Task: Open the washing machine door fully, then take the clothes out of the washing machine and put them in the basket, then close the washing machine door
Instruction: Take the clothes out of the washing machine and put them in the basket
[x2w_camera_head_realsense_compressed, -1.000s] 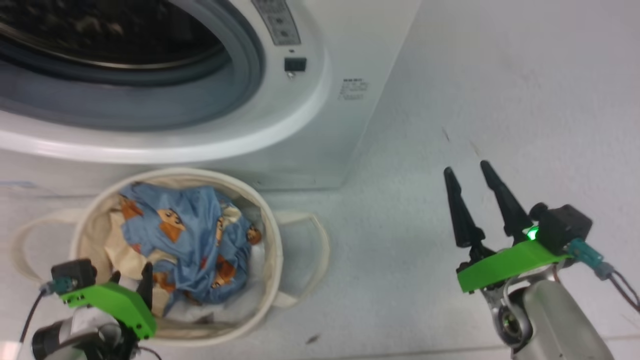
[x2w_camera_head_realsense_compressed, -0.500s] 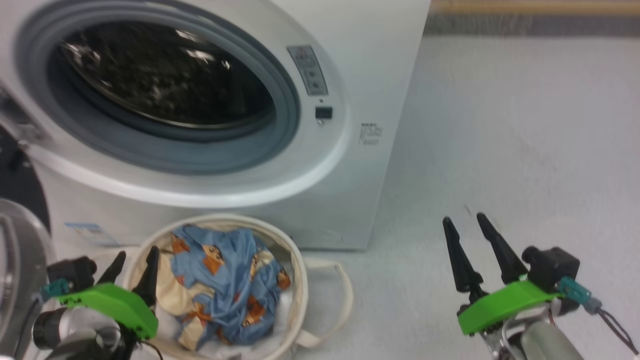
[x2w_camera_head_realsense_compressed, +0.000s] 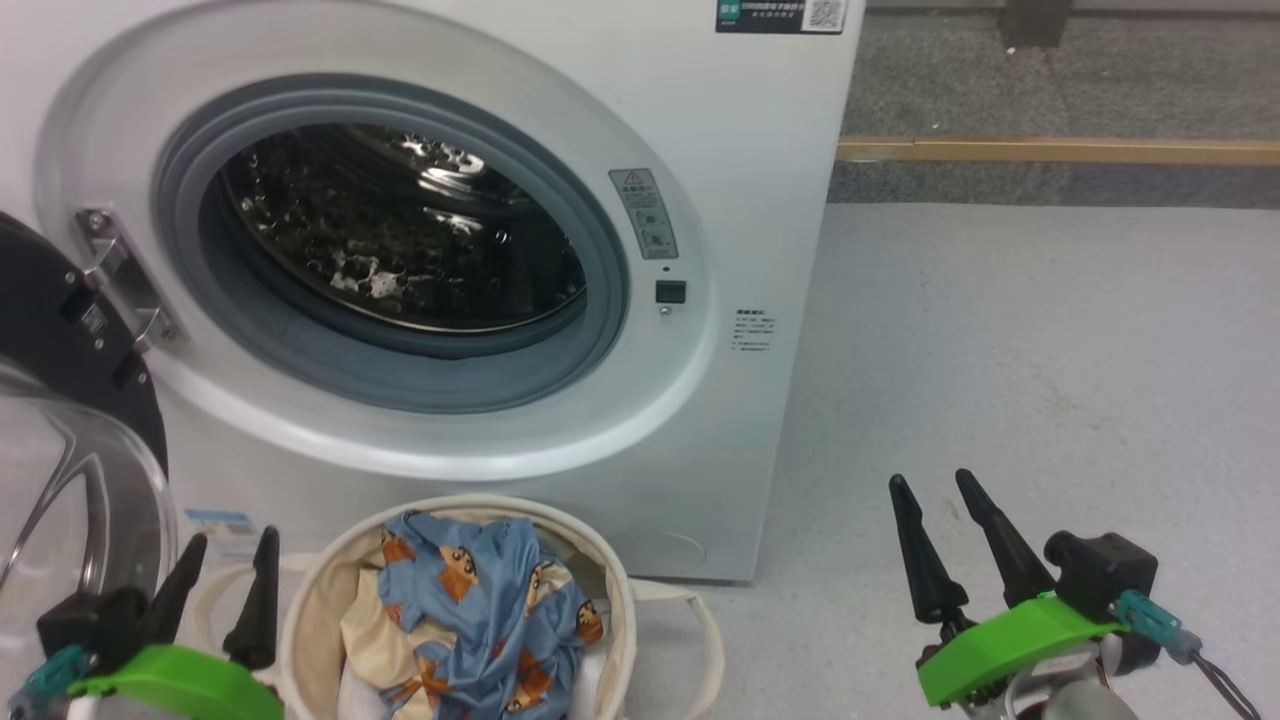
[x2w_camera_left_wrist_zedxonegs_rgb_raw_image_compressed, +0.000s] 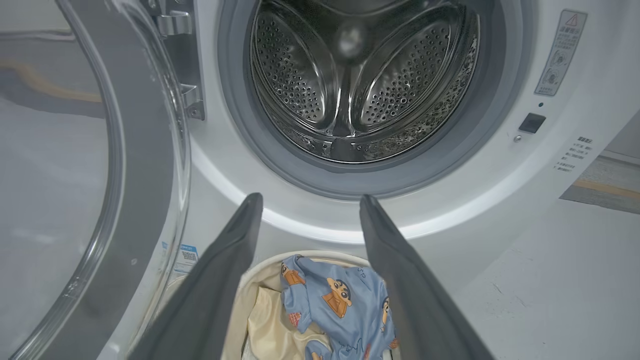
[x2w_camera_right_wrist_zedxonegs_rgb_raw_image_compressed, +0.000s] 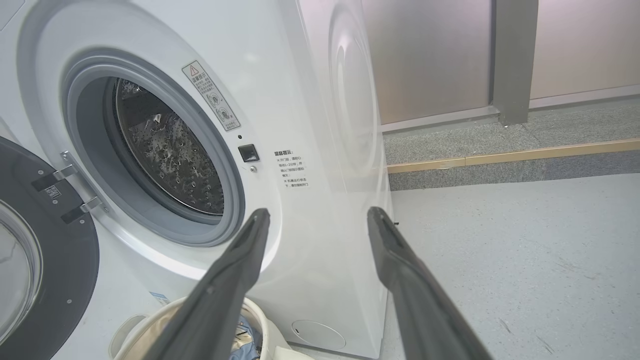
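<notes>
**Door wide, drum bare steel, clothes in the basket**

In the head view the washer (x2w_camera_head_realsense_compressed: 740, 150) takes up the upper left and centre of the frame. Its drum (x2w_camera_head_realsense_compressed: 400, 240) mouth is uncovered, and the left wrist view looks straight in at the perforated steel walls and paddles. The door (x2w_camera_head_realsense_compressed: 60, 340) stands swung out on its hinge (x2w_camera_head_realsense_compressed: 120, 280) at the left edge, with the black rim above and the domed glass below.

The basket (x2w_camera_head_realsense_compressed: 310, 605) sits on the floor (x2w_camera_head_realsense_compressed: 1050, 330) at bottom centre-left, just in front of the washer and below the drum mouth. The clothes (x2w_camera_head_realsense_compressed: 490, 610) lie inside it, blue printed cloth bunched over a cream piece.

The left tool (x2w_camera_head_realsense_compressed: 232, 537) is at the lower left, just beside the basket's left rim. Its fingers point up the frame, spread apart with nothing between them. In its wrist view they frame the basket and the lower ring of the drum mouth.

The right tool (x2w_camera_head_realsense_compressed: 930, 480) is at the lower right over bare floor, well apart from the basket and the washer. Its fingers are also spread and hold nothing. In its wrist view they point toward the washer's front right corner.
</notes>
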